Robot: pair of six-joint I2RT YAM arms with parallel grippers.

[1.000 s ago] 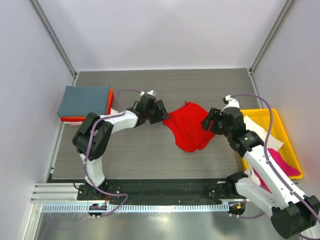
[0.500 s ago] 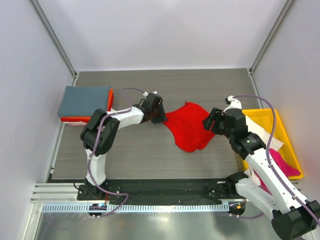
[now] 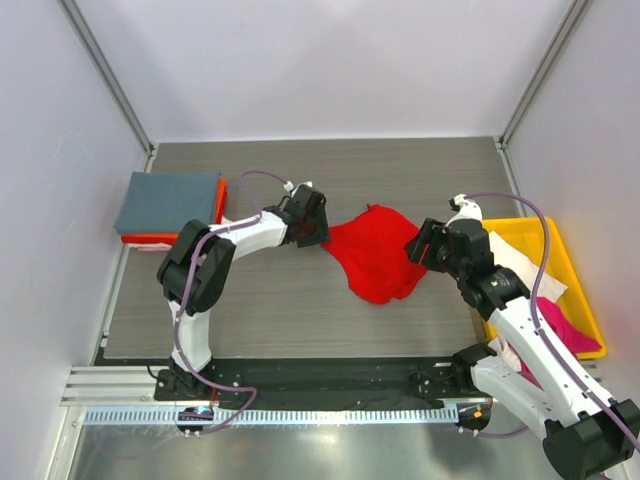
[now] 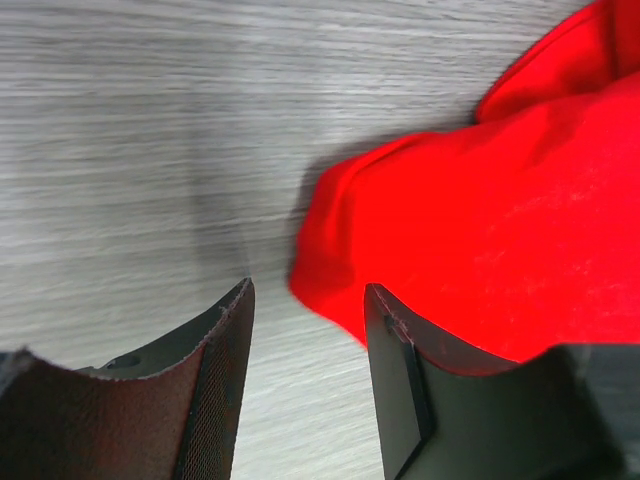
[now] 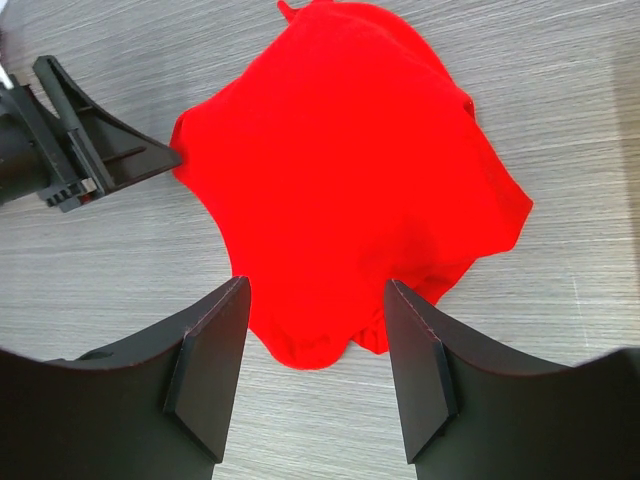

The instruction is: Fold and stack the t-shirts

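Observation:
A bright red t-shirt (image 3: 375, 252) lies crumpled on the grey table between my two arms. My left gripper (image 3: 320, 232) is low at the shirt's left corner. In the left wrist view the left gripper (image 4: 308, 290) stands open, with the red t-shirt's (image 4: 480, 220) corner lying just ahead between the fingertips and under the right finger (image 4: 400, 370). My right gripper (image 3: 416, 248) hovers at the shirt's right edge. The right wrist view shows the right gripper (image 5: 316, 288) open above the near hem of the red t-shirt (image 5: 340, 150), holding nothing.
A folded slate grey-blue t-shirt (image 3: 168, 200) rests on an orange one (image 3: 219, 203) at the far left. A yellow tray (image 3: 530, 232) at the right holds a white t-shirt (image 3: 522, 262) and a magenta pink one (image 3: 567, 327). The left gripper (image 5: 85, 150) shows in the right wrist view.
The left arm's elbow has shifted slightly right and its gripper has sunk slightly at the red shirt's left corner. The right arm has barely shifted. The shirt lies as before.

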